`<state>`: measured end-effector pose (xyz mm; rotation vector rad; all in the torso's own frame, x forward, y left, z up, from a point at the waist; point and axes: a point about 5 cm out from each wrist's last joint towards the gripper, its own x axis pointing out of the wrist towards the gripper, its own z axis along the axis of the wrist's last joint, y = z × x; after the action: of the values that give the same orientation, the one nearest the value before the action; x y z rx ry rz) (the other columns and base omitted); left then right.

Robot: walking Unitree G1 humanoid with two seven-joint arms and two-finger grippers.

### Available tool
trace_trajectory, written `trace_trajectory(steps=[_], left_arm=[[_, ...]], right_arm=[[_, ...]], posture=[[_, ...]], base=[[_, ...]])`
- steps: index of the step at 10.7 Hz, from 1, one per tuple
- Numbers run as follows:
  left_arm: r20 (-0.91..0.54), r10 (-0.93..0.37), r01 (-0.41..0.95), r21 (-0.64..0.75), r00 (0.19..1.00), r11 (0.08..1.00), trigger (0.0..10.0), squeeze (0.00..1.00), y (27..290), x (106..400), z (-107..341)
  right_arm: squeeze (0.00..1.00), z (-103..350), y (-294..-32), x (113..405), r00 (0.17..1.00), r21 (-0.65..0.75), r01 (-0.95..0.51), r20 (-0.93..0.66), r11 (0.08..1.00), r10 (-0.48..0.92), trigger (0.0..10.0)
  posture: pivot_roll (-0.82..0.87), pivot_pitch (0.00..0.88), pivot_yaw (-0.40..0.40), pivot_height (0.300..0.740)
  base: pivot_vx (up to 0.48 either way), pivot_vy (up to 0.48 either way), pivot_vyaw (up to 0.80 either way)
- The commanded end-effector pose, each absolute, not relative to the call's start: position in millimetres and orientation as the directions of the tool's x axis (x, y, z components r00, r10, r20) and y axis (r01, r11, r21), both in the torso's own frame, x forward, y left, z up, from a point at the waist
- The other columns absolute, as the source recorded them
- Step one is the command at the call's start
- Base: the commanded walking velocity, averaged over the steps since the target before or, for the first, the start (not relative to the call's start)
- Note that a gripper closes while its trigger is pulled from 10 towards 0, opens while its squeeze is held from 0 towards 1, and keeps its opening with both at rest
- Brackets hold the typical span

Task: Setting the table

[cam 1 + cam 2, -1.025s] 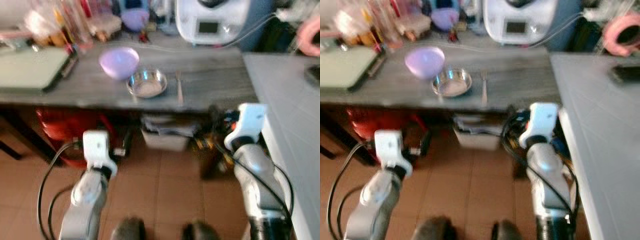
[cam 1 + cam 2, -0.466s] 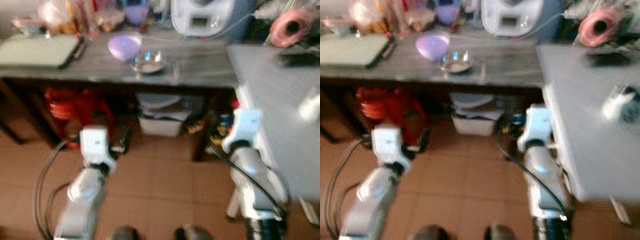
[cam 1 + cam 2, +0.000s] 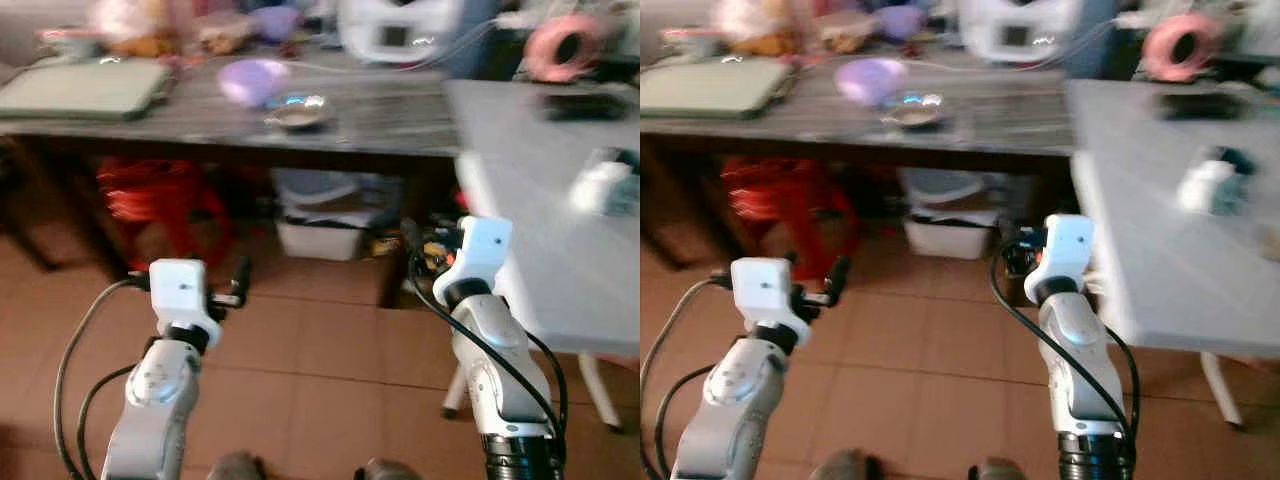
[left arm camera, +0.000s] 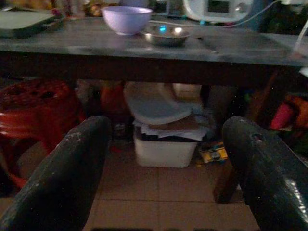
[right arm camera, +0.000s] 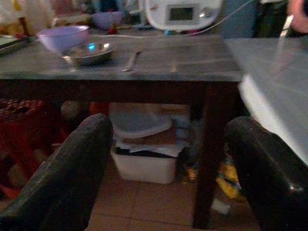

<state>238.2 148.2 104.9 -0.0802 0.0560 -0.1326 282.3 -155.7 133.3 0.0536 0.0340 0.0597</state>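
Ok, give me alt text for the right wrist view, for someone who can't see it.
The right hand, fingers open and empty, points at a dark grey table holding a purple bowl, a steel bowl beside it and a fork. A white appliance stands at the back; a white box sits underneath.

Head views motion-blurred; white appliance with small screen (image 5: 182, 12) cut off by frame edge; cluttered items behind lilac plastic bowl (image 3: 253, 79) unreadable.

Dark wooden table (image 3: 200, 120) over terracotta tile floor (image 3: 320, 350).
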Motion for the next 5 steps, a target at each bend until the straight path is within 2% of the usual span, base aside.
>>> trace_trajectory(steps=[1,5], left_arm=[[-0.043,-0.155,0.151,-0.088,0.987,0.985,10.0,0.00,141.7,239.0,106.3],[-0.047,-0.161,0.157,-0.082,0.986,0.984,10.0,0.00,140.5,238.2,107.1]], right_arm=[[0.00,136.9,-162.1,283.0,0.999,0.049,-0.046,-0.022,0.998,0.047,10.0],[0.00,138.8,-161.1,286.0,0.998,0.054,-0.056,-0.017,0.997,0.057,10.0]], posture=[[-0.03,0.066,0.026,0.740],[-0.03,0.074,0.029,0.740]], base=[[0.000,-0.480,0.00],[0.000,-0.476,0.00]])
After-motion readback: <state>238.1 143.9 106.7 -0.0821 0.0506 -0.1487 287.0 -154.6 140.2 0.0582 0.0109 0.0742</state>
